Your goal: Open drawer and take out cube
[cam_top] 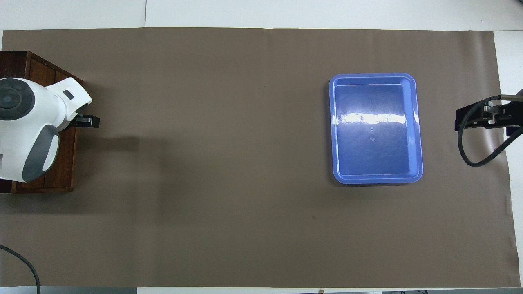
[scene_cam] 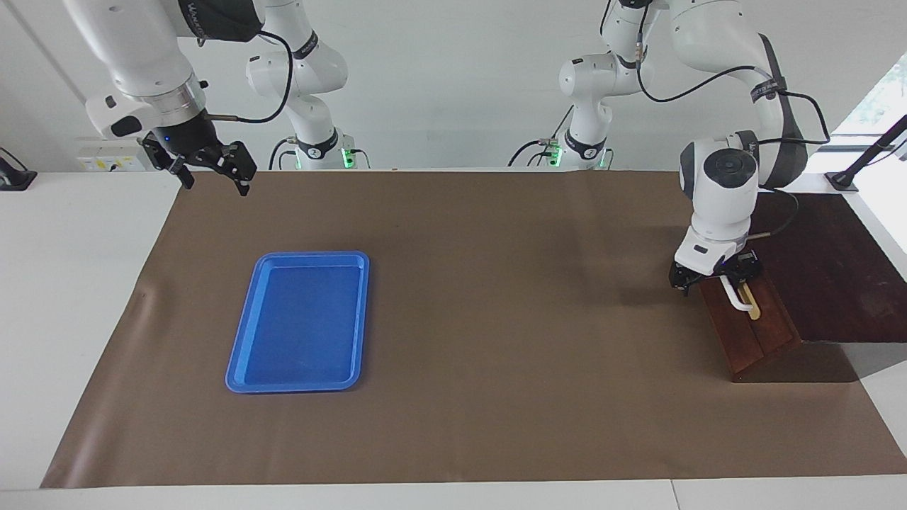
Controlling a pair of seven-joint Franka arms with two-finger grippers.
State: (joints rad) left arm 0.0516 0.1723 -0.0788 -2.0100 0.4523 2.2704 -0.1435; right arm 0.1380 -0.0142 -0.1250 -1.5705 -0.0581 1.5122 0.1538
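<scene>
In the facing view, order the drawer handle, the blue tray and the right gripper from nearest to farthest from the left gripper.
1. Drawer handle, right at the left gripper, on the drawer front.
2. Blue tray, toward the right arm's end.
3. Right gripper, over the mat's edge.

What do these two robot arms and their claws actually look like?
Both arms are glossy white, built of rounded segments with dark grey or black joint bands and caps. Black cables loop loosely along each. Green lights glow at both bases. The right gripper is a black two-finger claw below a silver collar. The left gripper is black too, under a white wrist.
</scene>
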